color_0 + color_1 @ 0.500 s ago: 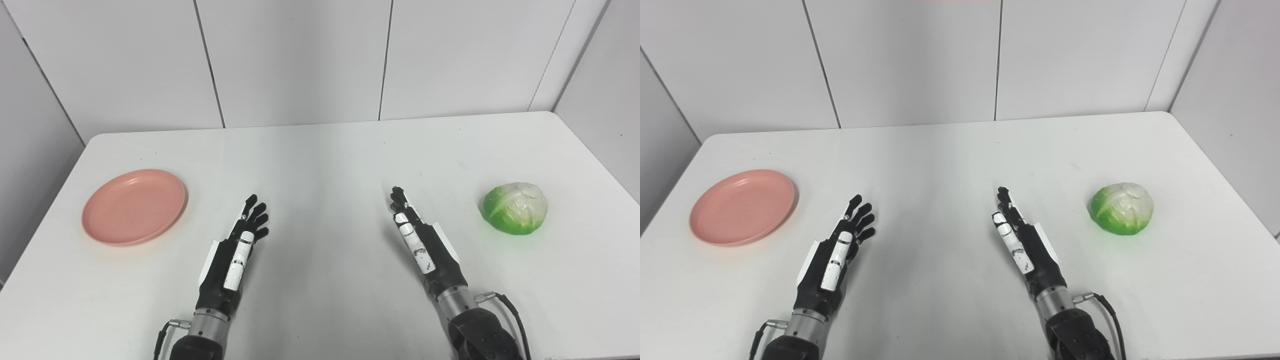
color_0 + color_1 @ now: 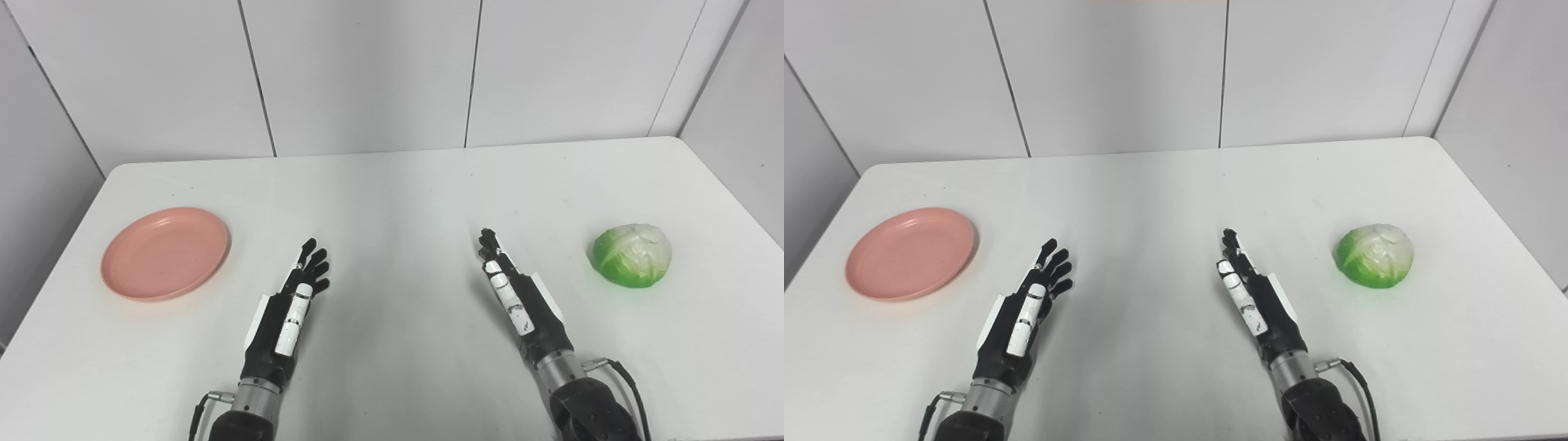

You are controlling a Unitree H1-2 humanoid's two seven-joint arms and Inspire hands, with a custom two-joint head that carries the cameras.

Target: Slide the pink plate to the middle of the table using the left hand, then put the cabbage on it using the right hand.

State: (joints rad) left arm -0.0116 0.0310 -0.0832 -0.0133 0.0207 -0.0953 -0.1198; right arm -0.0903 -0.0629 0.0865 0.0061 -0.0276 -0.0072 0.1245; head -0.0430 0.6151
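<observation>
Both hands, left (image 2: 288, 309) and right (image 2: 520, 300), lie empty, fingers extended (views match).

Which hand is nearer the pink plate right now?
Left. The left hand sits just right of the plate, not touching; the right hand is farther right, nearer the cabbage.

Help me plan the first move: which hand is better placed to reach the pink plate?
Left. The left hand lies open nearest the pink plate; the right hand sits across the table, beside the cabbage.
</observation>
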